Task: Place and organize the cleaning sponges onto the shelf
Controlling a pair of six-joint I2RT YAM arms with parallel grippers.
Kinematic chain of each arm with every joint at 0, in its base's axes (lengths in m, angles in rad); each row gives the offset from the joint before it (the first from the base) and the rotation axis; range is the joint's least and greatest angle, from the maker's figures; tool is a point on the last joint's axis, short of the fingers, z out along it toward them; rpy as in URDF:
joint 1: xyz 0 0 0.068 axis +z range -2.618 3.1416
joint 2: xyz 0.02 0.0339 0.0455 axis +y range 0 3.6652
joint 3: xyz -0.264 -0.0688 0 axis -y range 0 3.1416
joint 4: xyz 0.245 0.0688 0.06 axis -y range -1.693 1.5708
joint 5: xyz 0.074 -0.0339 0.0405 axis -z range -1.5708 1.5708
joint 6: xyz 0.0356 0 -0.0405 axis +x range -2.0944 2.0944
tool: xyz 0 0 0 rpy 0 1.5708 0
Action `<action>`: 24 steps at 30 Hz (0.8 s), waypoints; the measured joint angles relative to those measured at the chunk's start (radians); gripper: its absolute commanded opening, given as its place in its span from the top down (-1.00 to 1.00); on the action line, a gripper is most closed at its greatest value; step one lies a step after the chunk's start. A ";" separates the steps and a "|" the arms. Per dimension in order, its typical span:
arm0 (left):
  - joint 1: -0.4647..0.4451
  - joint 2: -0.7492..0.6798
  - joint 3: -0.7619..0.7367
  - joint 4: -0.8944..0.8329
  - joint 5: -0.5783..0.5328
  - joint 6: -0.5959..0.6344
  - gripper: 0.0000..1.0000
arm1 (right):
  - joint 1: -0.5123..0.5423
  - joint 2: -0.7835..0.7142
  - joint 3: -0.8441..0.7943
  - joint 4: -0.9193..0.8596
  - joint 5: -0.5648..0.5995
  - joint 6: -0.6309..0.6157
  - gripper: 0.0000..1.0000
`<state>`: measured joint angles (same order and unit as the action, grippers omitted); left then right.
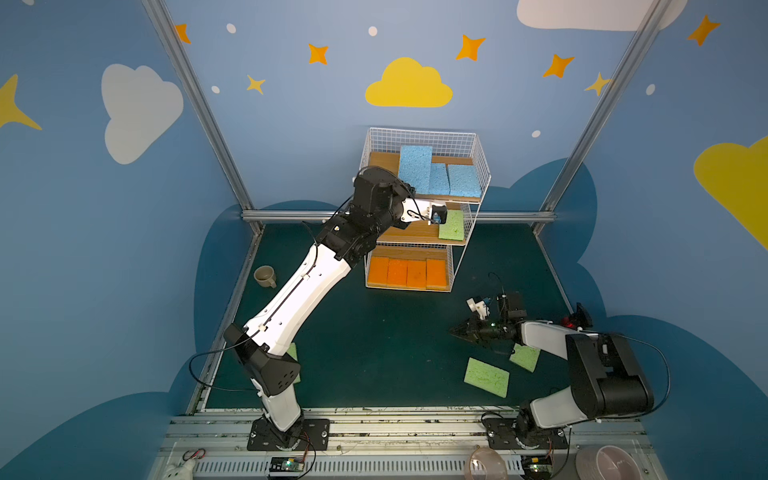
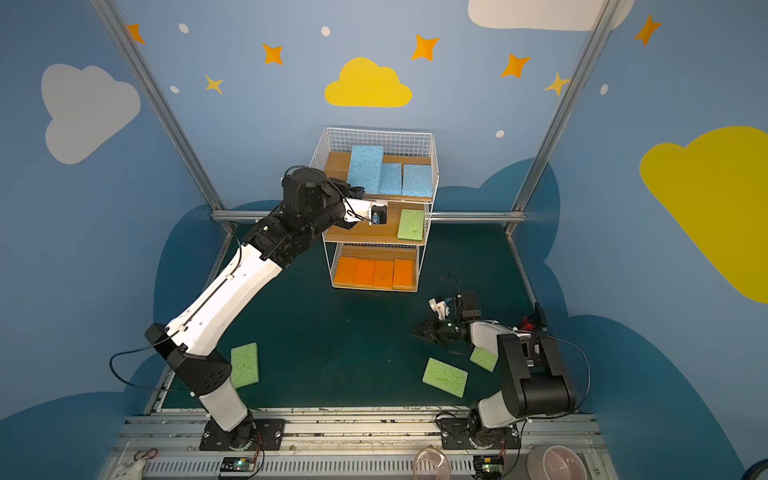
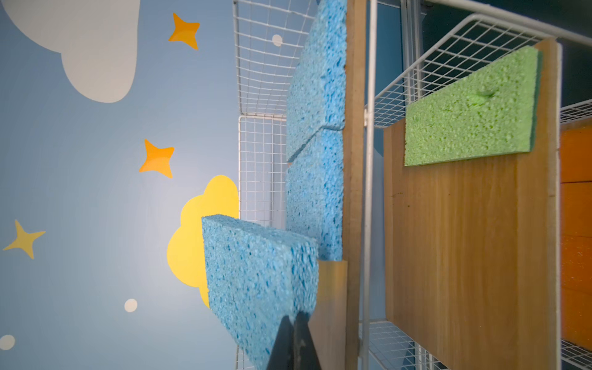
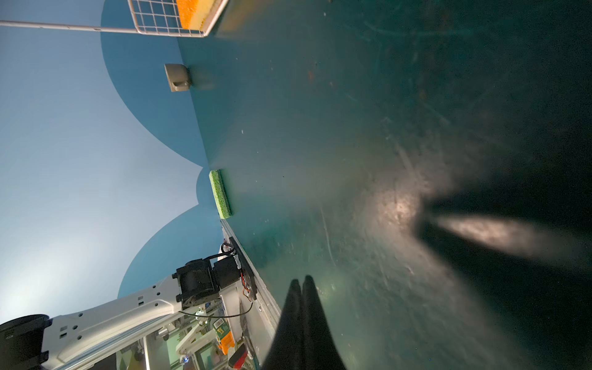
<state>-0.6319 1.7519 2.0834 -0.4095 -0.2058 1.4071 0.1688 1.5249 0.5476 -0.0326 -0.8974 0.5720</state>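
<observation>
Beige mug (image 1: 264, 276) aside, left arm (image 2: 216, 299) overlapping green sponge (image 2: 245, 365)

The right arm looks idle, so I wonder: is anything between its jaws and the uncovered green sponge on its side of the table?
Nothing visible does. The right gripper, jaws shut, points across the bare table, and the green sponge lies flat toward the front, apart from it, with only open table between them.

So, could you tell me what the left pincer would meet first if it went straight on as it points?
Most likely the tilted light blue sponge on the top tier of the shelf: the shut left pincer points at its edge, tips seemingly at it, though depth is unclear.
</observation>
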 measured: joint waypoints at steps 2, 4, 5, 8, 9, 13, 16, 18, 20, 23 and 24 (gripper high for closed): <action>0.007 0.000 0.000 0.003 0.008 0.003 0.94 | 0.008 0.024 0.000 0.003 0.000 0.001 1.00; 0.014 0.000 0.000 0.003 0.019 0.006 0.94 | 0.016 0.044 0.001 0.007 0.000 0.005 1.00; 0.019 0.000 0.000 0.004 0.027 0.008 0.94 | 0.017 0.052 0.003 0.007 0.000 0.005 1.00; 0.033 0.000 0.000 0.006 0.050 0.006 0.94 | 0.021 0.060 0.004 0.007 0.000 0.007 1.00; 0.039 0.000 0.000 0.006 0.054 0.006 0.94 | 0.021 0.060 0.004 0.008 0.000 0.007 1.00; 0.063 0.000 -0.024 0.020 0.057 0.015 0.94 | 0.021 0.060 0.004 0.010 0.000 0.007 1.00; 0.074 0.005 -0.045 0.017 0.057 0.018 0.94 | 0.021 0.060 0.004 0.011 0.000 0.007 1.00; 0.076 0.012 -0.046 0.017 0.057 0.019 0.94 | 0.021 0.060 0.004 0.013 0.000 0.007 1.00; 0.076 0.018 -0.046 0.018 0.058 0.021 0.94 | 0.021 0.060 0.004 0.016 0.000 0.007 1.00; 0.076 0.023 -0.046 0.024 0.061 0.021 0.94 | 0.021 0.060 0.004 0.021 0.000 0.007 1.00; 0.076 0.025 -0.046 0.026 0.062 0.021 0.94 | 0.021 0.060 0.004 0.022 0.000 0.007 1.00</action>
<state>-0.5564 1.7767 2.0373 -0.3840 -0.1440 1.4284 0.1898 1.5852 0.5514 -0.0109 -0.8974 0.5793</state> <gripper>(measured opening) 0.047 0.047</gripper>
